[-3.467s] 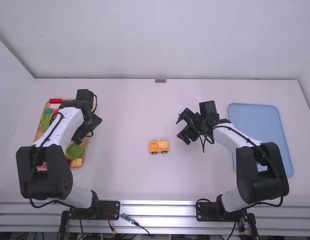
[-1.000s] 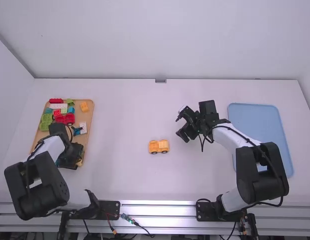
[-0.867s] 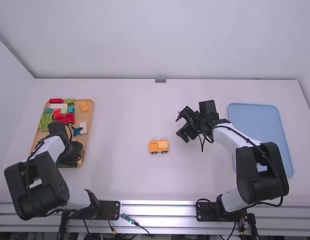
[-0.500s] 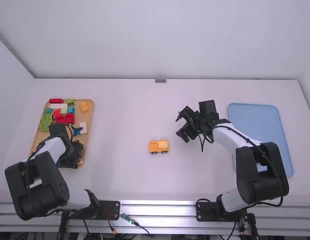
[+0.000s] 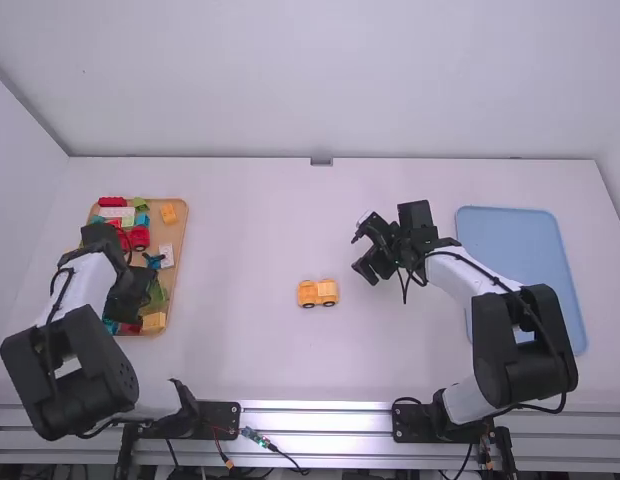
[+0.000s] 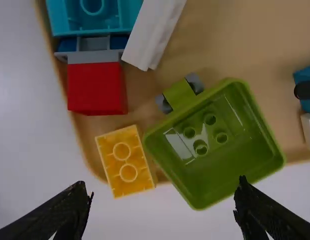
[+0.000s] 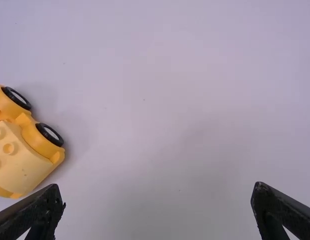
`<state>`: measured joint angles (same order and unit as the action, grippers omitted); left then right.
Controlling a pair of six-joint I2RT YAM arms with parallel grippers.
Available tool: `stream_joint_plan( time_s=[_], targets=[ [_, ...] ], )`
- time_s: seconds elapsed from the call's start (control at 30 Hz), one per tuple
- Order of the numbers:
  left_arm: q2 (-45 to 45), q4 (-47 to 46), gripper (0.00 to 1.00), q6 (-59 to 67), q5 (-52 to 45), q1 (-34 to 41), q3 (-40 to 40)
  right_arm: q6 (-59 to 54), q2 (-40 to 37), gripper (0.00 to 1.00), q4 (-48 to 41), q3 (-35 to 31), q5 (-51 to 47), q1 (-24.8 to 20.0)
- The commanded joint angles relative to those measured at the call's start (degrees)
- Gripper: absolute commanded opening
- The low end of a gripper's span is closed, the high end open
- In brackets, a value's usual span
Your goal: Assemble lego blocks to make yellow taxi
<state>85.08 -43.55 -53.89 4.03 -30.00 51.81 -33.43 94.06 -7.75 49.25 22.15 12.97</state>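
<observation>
One yellow car [image 5: 318,292] on table [image 5: 250,220]

A robotics lab, by the look: two mounted arms [image 5: 525,340], metal rails [image 5: 315,422], cables [image 5: 280,453], white walls [image 5: 320,80]

Right wrist view: yellow toy car [image 7: 27,160] cut off by the frame edge. Left wrist view: teal block [image 6: 117,12] likewise cropped. High view: left arm [image 5: 87,285] hides part of the wooden tray [image 5: 180,238]; blocks beneath can't be told.
</observation>
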Motion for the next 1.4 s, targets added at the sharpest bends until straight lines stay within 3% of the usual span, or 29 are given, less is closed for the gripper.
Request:
stream_joint_plan(
  time_s=[0.0,0.1,0.17,0.2,0.23,0.27,0.63,0.7,0.73,1.37],
  targets=[
    [0.44,-1.2,0.76,0.81,-0.15,-0.11,-0.13,0.22,-0.42,0.99,-0.13,-0.46,0.31,0.2],
    [0.44,-0.76,0.75,0.85,-0.13,-0.11,-2.19,0.22,-0.42,0.99,-0.13,-0.46,0.31,0.2],
    [0.44,-0.35,0.59,0.81,-0.13,-0.11,-3.45,0.22,-0.42,0.99,-0.04,-0.46,0.26,0.22],
    [0.44,-0.28,0.57,0.81,-0.15,-0.13,-3.63,0.22,-0.42,0.99,-0.04,-0.46,0.26,0.22],
    [0.44,0.26,0.41,0.79,-0.17,-0.11,-4.35,0.22,-0.42,0.99,-0.04,-0.46,0.31,0.2],
    [0.44,0.87,0.4,0.81,-0.17,-0.11,-4.85,0.22,-0.42,0.99,-0.07,-0.46,0.28,0.22],
    [0.44,1.16,0.49,0.83,-0.02,0.0,-5.46,0.22,-0.42,0.99,-0.13,-0.46,0.35,0.22],
    [0.44,3.41,0.6,0.81,0.0,0.0,-6.8,0.22,-0.42,0.99,-0.13,-0.46,0.33,0.22],
    [0.44,3.56,0.6,0.83,0.0,0.0,-6.91,0.22,-0.42,0.99,-0.13,-0.46,0.33,0.22],
    [0.44,15.82,0.59,0.79,-0.61,-0.02,-14.73,0.24,-0.42,0.99,-0.15,-0.46,0.48,0.22]
  ],
)
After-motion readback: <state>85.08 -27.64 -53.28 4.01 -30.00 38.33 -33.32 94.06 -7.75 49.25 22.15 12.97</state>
